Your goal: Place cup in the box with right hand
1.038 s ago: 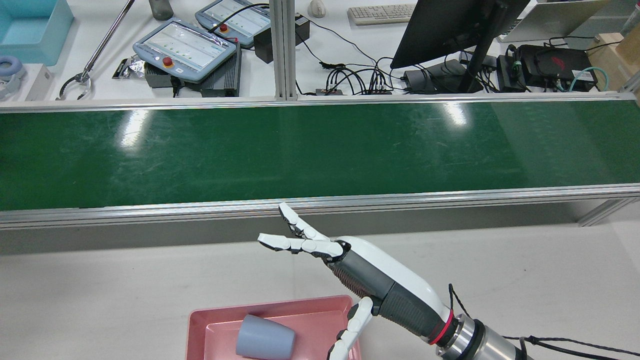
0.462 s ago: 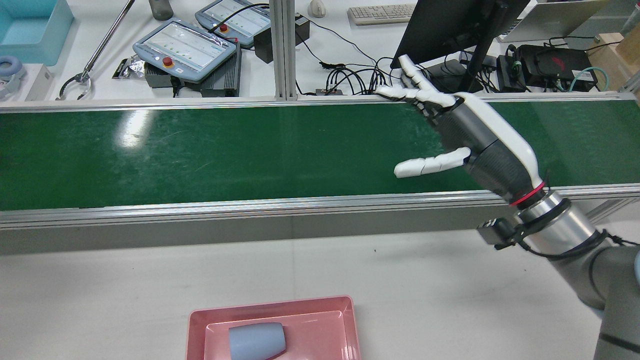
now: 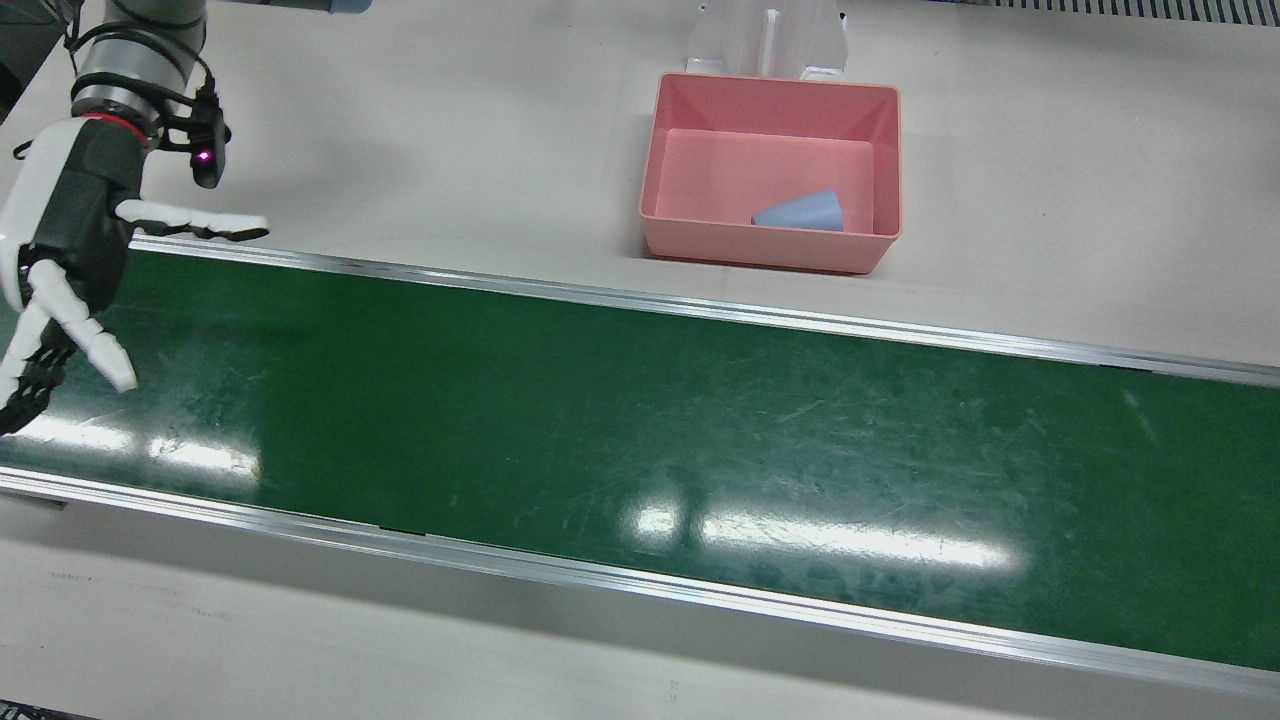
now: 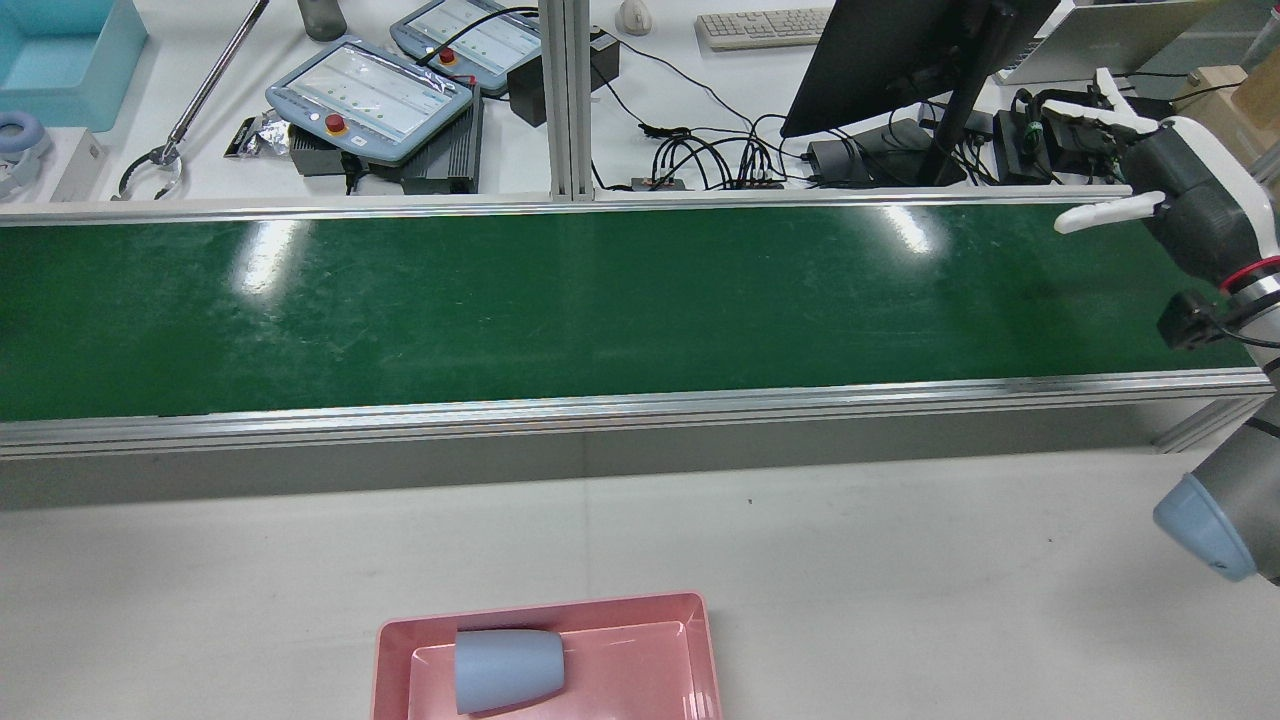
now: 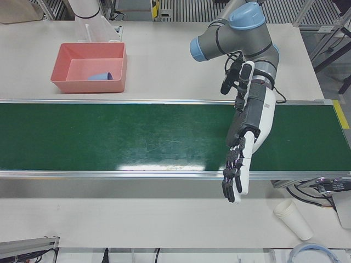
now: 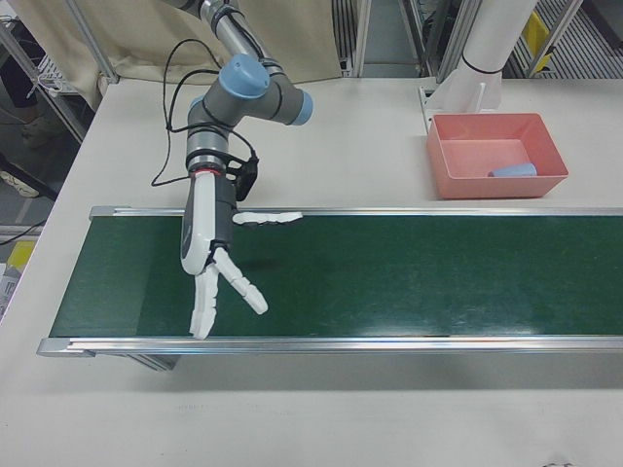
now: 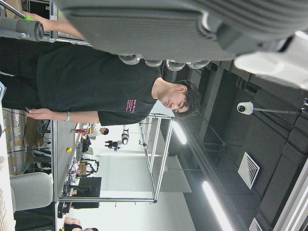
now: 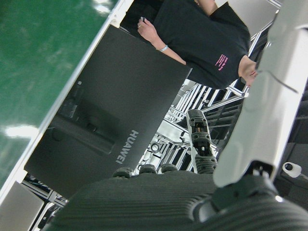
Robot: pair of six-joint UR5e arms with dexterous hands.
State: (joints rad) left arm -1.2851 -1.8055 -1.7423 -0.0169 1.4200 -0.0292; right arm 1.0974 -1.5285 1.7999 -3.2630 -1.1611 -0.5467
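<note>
Since the earlier frame the right hand (image 4: 1185, 205) has swung out over the conveyor's (image 4: 600, 300) far end, fingers spread, holding nothing; the cup (image 4: 508, 668) lies in the pink box (image 4: 690, 610); retreat smoothly, staying clear.

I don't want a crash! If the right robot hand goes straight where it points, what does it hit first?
Nothing on the green belt blocks the right robot hand; beyond it, probably the black monitor, though depth is unclear.

Belt mostly open, box walls are the only block.
Green conveyor (image 3: 640, 420) bare mid-frame; right hand (image 3: 60, 260) hangs over its left end, left hand (image 5: 241, 159) over the other. Pink box (image 3: 770, 100) sits upper center, cup (image 3: 800, 212) inside against its lower wall.
</note>
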